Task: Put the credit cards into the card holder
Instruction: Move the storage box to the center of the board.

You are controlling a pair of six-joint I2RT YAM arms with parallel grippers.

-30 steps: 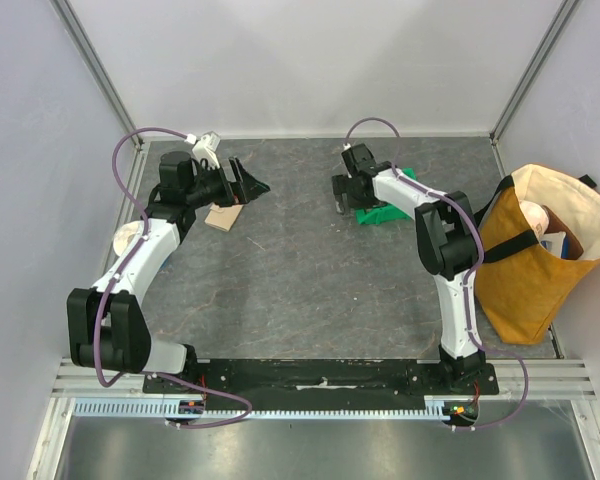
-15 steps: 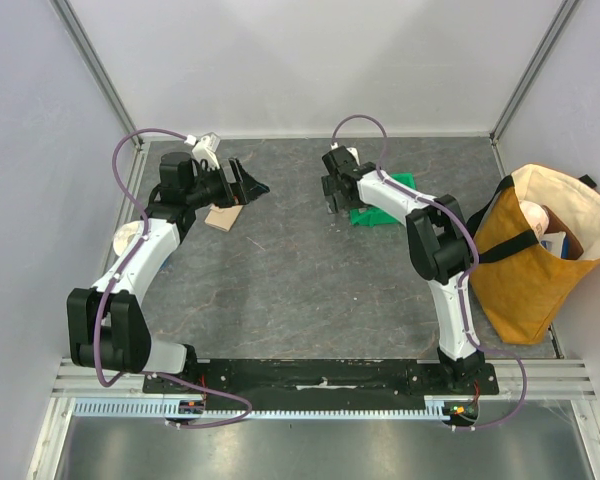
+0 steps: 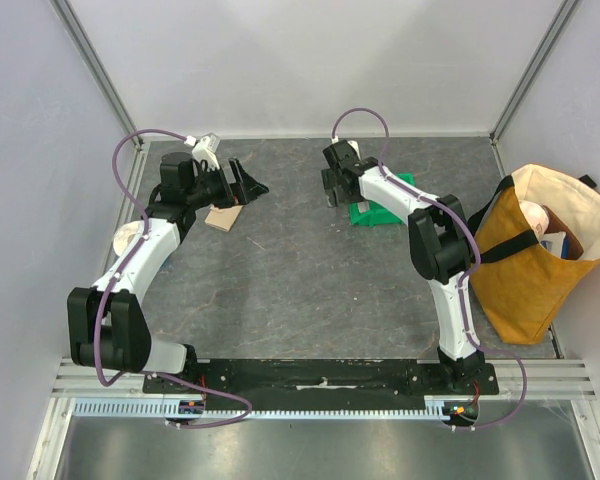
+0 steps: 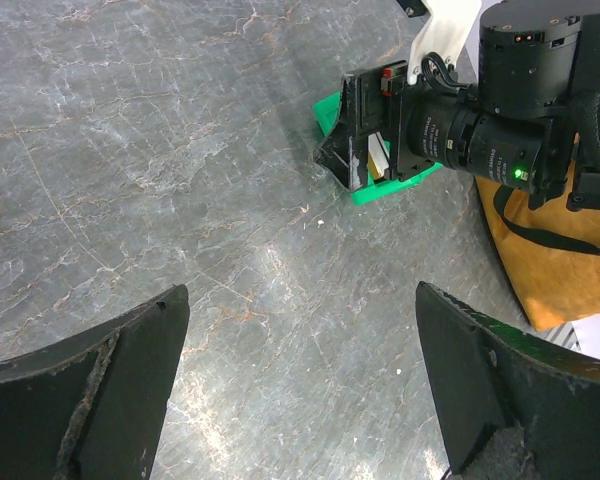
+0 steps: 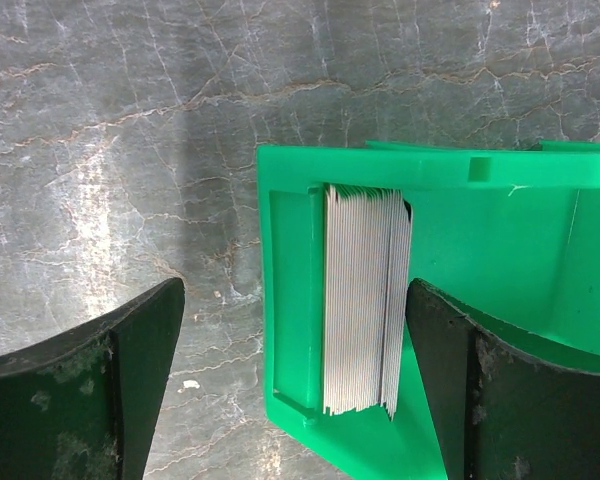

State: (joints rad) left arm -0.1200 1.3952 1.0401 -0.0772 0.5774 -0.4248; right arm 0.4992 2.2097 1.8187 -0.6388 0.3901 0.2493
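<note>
- You're in a robotics lab test cell, not a home or shop.
- Plain pale wall panels (image 3: 310, 60) in aluminium frame posts (image 3: 87, 60) box in a dark stone-look table (image 3: 300, 280).
- A cabled left arm (image 3: 145, 250) and right arm (image 3: 458, 300) are bolted by a metal rail (image 3: 320, 408) at its near edge.

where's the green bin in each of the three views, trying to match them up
Top external: the green bin sits on the far right-centre of the table, just right of the right gripper.
Left wrist: upper middle, mostly hidden behind the right gripper.
Right wrist: fills centre and right, credit cards standing on edge inside.
Shared landmark: the open right gripper at the bin's end.
</note>
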